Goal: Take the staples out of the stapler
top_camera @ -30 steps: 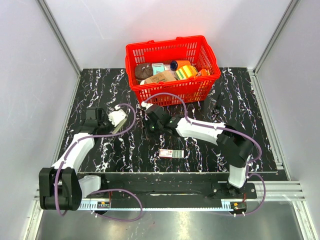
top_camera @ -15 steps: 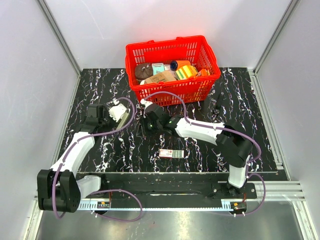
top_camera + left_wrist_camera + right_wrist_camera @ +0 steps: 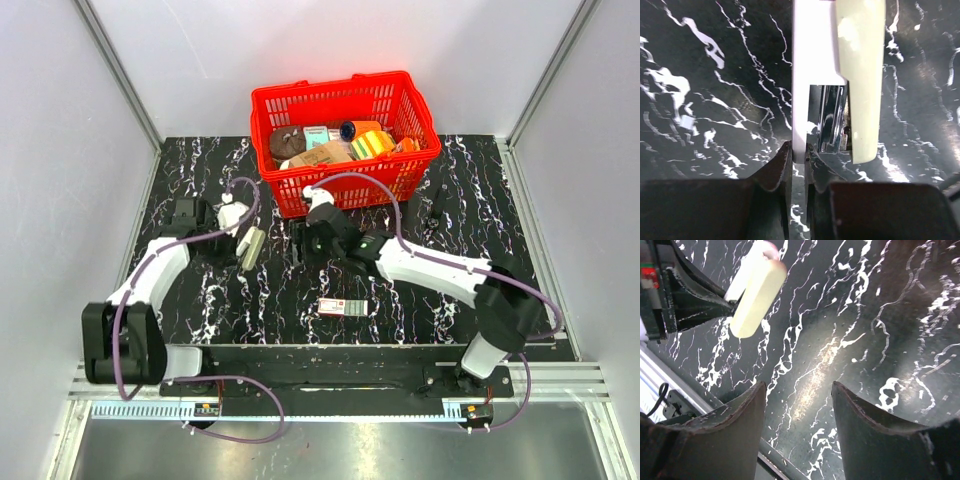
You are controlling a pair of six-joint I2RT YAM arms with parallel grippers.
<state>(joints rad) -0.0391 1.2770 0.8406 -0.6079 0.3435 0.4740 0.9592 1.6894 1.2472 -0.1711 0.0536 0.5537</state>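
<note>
Left gripper (image 3: 797,150) pinched tight on the thin white plate of the stapler (image 3: 860,75) — cream top swung off it, bright metal magazine showing in the gap, so the grip reads as a brace that leaves the staple channel reachable. Right gripper (image 3: 799,390) spread wide and empty over the table (image 3: 200,300) just beside it, drawing away from the stapler. Stapler left of centre, near the red basket (image 3: 345,90).

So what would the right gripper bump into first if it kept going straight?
Probably the table: the right gripper is open with only marble ahead, and the stapler is off to the side. Depth is unclear.
</note>
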